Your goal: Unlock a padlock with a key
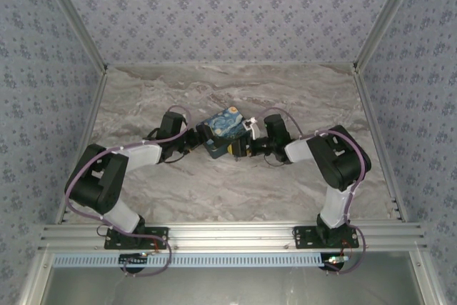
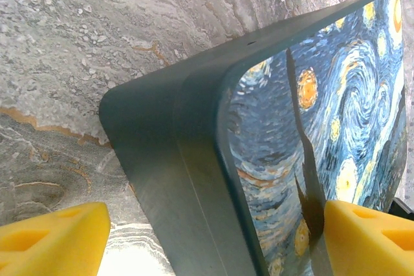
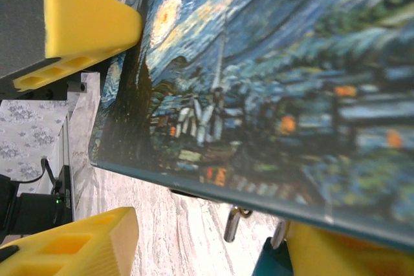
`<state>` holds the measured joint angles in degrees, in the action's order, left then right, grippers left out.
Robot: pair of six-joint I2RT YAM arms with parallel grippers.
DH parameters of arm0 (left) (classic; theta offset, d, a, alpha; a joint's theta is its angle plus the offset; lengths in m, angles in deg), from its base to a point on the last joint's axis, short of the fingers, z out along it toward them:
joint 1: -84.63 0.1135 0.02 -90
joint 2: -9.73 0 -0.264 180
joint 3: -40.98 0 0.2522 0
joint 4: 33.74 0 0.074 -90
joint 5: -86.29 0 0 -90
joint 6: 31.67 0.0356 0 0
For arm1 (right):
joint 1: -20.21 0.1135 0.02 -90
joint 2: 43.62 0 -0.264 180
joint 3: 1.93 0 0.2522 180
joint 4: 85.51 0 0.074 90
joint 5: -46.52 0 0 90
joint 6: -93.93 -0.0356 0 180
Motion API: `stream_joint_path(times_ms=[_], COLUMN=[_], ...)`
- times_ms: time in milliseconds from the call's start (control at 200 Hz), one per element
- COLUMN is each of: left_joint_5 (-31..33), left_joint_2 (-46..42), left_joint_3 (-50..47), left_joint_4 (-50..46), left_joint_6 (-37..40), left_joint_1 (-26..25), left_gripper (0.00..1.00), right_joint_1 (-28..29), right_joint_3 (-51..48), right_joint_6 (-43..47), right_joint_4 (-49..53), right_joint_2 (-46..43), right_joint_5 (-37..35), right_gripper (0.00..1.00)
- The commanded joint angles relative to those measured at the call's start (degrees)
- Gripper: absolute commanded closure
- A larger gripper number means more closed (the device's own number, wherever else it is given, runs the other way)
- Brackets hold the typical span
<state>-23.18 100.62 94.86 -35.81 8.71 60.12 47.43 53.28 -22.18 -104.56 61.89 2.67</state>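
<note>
In the top view, the table (image 1: 235, 191) is lit evenly and softly from above, and only faint, short shadows are cast on it. In the left wrist view, a pale sheen is recorded along the dark side of the painted box (image 2: 162, 153). In the right wrist view, the box face is blurred toward the right, and the padlock (image 3: 268, 264) is rendered soft.

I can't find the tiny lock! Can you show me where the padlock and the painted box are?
padlock (image 3: 269, 265): right wrist view, on its teal body, at the bottom edge below the box.
painted box (image 1: 223, 128): top external view, on the middle of its starry lid.
</note>
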Motion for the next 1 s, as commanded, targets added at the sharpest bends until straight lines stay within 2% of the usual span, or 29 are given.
stream_joint_path(times_ms=[0,355,445,555,805,994], left_joint_5=[1.81,1.92,1.89,1.89,1.91,1.89], left_joint_2=[1.92,1.92,2.06,2.07,1.83,2.06], left_joint_3=[-2.85,-2.85,-2.89,-2.78,-2.89,-2.81], left_joint_4=[-9.66,-9.58,-9.57,-9.57,-9.67,-9.51], left_joint_6=[0.68,0.65,0.58,0.54,0.47,0.50], left_joint_1=[-0.84,-0.98,-0.98,-0.97,-1.06,-1.06], left_gripper=[0.16,0.16,0.16,0.16,0.16,0.16], right_joint_1=[-0.42,-1.20,-1.12,-1.12,-2.12,-1.62], right_joint_3=[-1.24,-2.23,-2.14,-1.69,-2.47,-1.40], right_joint_6=[-0.08,-0.35,-0.35,-0.35,0.44,0.70], right_joint_4=[-1.17,-2.63,-2.70,-2.42,-1.20,-1.04], right_joint_2=[-1.61,-2.07,-1.94,-1.55,-1.45,-0.41], right_joint_5=[2.19,1.77,1.29,0.79,-2.00,-0.73], right_gripper=[0.42,0.58,0.60,0.59,0.51,0.49])
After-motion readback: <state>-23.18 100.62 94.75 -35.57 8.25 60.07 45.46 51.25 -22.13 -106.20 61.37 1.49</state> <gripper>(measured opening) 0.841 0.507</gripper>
